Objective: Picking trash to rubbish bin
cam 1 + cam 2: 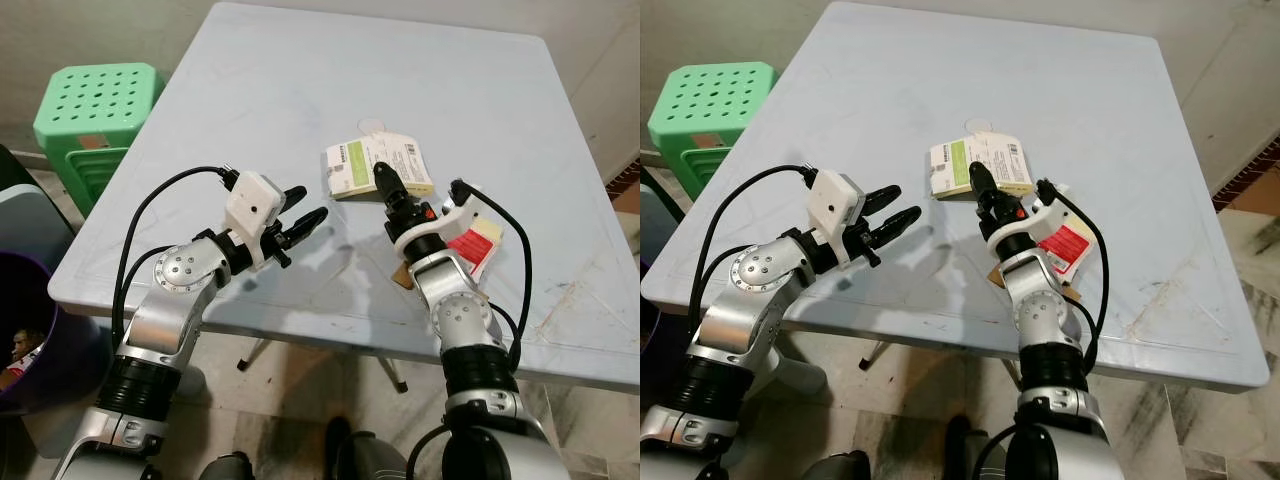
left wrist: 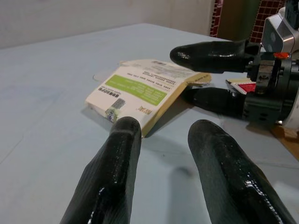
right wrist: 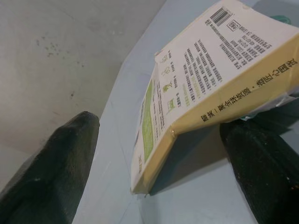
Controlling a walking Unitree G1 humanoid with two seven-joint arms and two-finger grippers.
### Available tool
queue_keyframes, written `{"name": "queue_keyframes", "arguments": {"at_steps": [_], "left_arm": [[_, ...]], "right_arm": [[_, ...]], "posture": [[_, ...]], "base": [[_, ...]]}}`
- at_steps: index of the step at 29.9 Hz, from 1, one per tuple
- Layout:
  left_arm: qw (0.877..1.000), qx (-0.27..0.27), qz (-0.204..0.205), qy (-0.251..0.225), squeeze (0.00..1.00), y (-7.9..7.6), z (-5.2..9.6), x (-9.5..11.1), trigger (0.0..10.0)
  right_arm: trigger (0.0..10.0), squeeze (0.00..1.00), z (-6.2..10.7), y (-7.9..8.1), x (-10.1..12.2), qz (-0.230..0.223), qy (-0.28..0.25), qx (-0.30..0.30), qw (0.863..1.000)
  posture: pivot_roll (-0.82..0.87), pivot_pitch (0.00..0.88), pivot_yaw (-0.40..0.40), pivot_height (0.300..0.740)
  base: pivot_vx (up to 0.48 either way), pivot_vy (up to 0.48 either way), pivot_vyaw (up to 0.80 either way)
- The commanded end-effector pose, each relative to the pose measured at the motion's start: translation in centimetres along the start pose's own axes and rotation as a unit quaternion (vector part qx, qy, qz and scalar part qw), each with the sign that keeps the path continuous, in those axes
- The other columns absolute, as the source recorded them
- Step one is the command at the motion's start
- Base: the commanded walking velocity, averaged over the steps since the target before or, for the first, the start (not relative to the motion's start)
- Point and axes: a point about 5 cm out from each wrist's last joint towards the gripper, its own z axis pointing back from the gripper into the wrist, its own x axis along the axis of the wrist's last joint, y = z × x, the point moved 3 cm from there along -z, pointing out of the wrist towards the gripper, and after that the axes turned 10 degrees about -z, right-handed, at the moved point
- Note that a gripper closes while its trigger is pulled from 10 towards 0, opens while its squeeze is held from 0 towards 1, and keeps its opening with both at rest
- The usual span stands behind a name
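A flattened white, green and yellow drink carton (image 1: 368,163) lies on the pale blue table (image 1: 300,90), its near edge tilted up. My right gripper (image 1: 388,185) is open around that edge. One finger (image 2: 210,49) hovers above the carton, and the other finger (image 2: 217,100) is under it, propping it up. The carton (image 3: 205,79) sits between the widely spread fingers in the right wrist view. My left gripper (image 1: 308,203) is open and empty, a short way left of the carton and pointing at it.
A red and yellow packet (image 1: 476,240) and a small brown scrap (image 1: 402,276) lie by my right wrist. A round clear lid (image 1: 372,127) sits just beyond the carton. Left of the table stand a green stool (image 1: 95,105) and a purple bin (image 1: 25,310).
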Motion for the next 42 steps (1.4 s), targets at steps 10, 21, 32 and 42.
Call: {"name": "queue_keyframes", "arguments": {"at_steps": [10, 21, 32, 42], "left_arm": [[1.0, 0.008, -0.002, -0.006, 0.0, 0.4, 0.2, 0.6, 10.0], [1.0, 0.015, -0.003, -0.007, 0.0, 0.6, 0.0, 0.7, 10.0], [1.0, 0.024, -0.002, -0.009, 0.0, 0.9, 0.0, 0.8, 10.0], [0.999, 0.033, -0.001, -0.011, 0.0, 1.0, 0.1, 0.8, 10.0]], "right_arm": [[10.0, 0.0, -0.6, -0.8, -1.4, -0.005, 0.032, -0.074, 0.997], [10.0, 0.0, -1.0, -0.1, -1.6, -0.033, 0.034, -0.081, 0.996], [10.0, 0.0, -1.3, 1.5, -3.5, -0.052, 0.08, -0.05, 0.994], [10.0, 0.0, -0.5, 2.9, -5.2, -0.053, 0.118, -0.022, 0.991]], "posture": [[0.04, 0.326, -0.082, 0.74], [0.03, 0.33, -0.085, 0.74], [0.03, 0.33, -0.098, 0.74], [0.03, 0.329, -0.107, 0.74]], "base": [[0.0, 0.0, 0.0], [0.0, 0.0, 0.0], [0.0, 0.0, 0.0], [0.0, 0.0, 0.0]]}}
